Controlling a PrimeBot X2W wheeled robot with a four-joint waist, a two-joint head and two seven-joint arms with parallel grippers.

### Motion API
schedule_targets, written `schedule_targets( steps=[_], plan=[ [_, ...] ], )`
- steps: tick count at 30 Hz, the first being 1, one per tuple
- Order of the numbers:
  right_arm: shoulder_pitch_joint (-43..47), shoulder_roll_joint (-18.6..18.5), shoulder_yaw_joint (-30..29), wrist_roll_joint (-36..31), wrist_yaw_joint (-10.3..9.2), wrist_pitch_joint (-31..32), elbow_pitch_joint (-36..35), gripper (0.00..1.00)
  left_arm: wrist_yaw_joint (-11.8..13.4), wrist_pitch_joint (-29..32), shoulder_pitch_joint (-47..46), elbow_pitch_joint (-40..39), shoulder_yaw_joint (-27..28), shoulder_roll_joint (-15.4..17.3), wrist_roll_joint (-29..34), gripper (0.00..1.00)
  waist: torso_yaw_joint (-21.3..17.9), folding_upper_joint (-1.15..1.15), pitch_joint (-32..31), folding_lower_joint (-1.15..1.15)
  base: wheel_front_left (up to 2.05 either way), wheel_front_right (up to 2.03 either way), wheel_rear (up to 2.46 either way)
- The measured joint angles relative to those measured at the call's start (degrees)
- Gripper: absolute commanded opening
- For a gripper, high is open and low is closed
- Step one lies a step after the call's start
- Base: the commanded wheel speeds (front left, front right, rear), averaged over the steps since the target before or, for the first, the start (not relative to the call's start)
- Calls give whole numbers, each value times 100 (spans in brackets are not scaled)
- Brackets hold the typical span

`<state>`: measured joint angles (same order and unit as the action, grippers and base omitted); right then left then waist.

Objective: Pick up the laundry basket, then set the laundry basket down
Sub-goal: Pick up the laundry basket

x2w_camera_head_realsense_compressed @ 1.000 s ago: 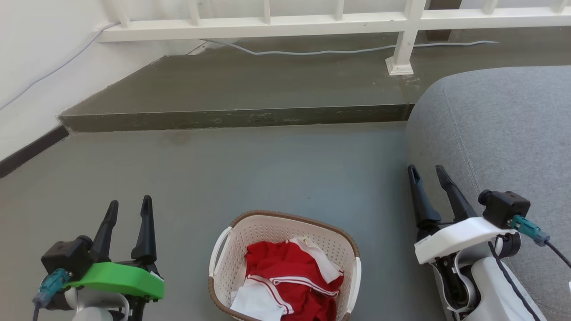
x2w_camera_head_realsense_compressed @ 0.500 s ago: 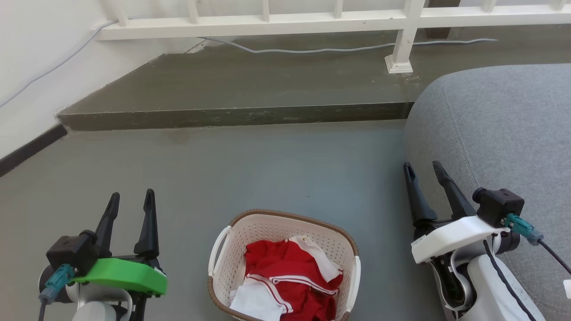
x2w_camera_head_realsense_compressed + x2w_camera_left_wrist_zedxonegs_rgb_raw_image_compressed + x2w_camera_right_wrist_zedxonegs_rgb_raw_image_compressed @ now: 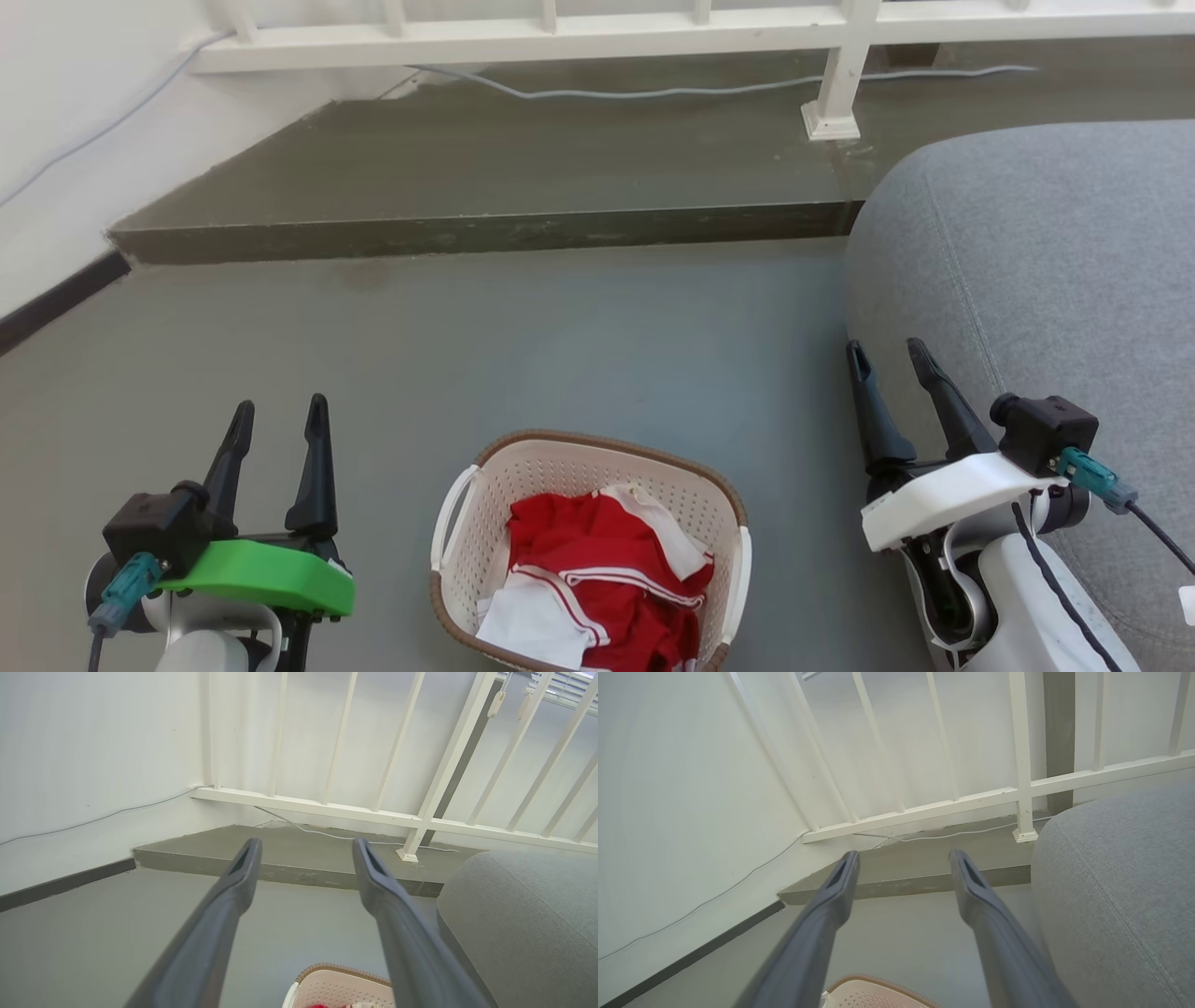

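Your left gripper [image 3: 282, 403] and right gripper [image 3: 885, 344] flank the laundry basket [image 3: 597, 441], fingers [image 3: 316, 457] spread, poised for its side handles [image 3: 447, 511].

The head view's bottom edge is cutting off the near end of the laundry basket [image 3: 579, 471], while red-and-white clothes [image 3: 597, 579] are hiding its floor. The grey sofa [image 3: 1046, 280] is running out past the right edge, and the white railing [image 3: 523, 37] is losing its uprights to the top edge.
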<state>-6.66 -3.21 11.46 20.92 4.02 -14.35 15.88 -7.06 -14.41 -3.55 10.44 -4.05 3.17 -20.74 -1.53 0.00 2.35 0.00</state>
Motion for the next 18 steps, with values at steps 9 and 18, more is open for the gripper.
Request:
schedule_targets(
  steps=[9,18],
  plan=[
    [-22,14,14,-5,0,0,-54,100,-7,-1,-31,-85,-63,1,-22,100,-75,0,385,0,0,0,0],
    [-304,34,148,-27,-3,-2,-178,100,-7,-1,-374,-20,-151,302,-118,100,-178,0,992,0,0,0,0]
  ],
)
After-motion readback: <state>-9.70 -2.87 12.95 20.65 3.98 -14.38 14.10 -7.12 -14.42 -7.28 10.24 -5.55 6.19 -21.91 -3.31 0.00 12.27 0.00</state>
